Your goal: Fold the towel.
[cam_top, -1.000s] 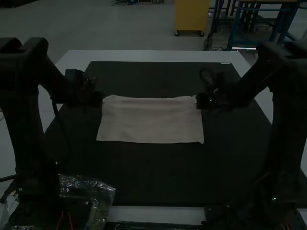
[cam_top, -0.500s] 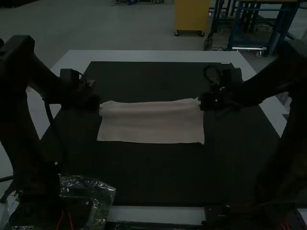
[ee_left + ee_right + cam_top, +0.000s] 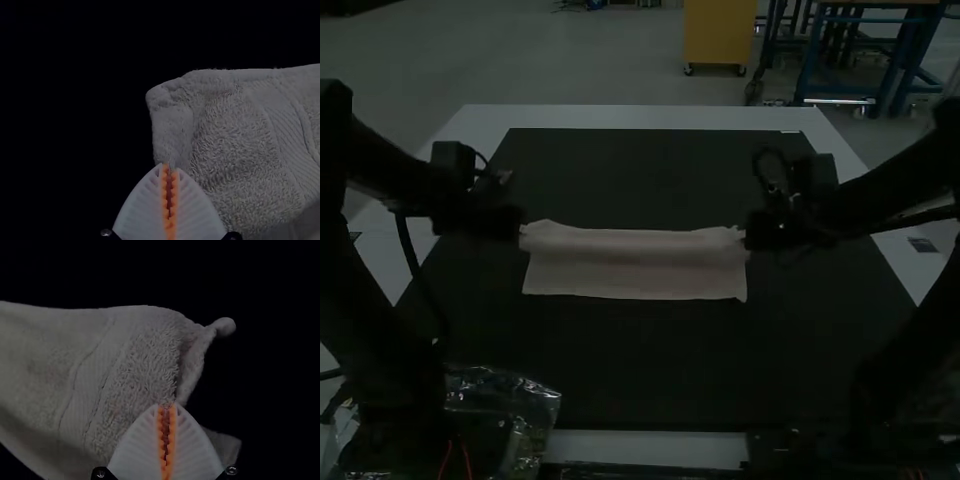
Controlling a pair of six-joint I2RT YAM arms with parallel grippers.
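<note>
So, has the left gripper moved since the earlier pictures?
Yes, in the high view the left gripper is farther from the dark mat's far edge, nearer the camera.

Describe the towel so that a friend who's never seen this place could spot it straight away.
Find the big dark mat on the white table. Across its middle stretches a pale, oblong towel, pinched near its far side by the left gripper and right gripper. Unlike the shiny, see-through plastic bag nearby, it is fuzzy cloth with a smoother woven band.

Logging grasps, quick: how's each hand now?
Left hand: closed, holding the towel by an edge.
Right hand: closed, holding the towel's opposite end.
</note>
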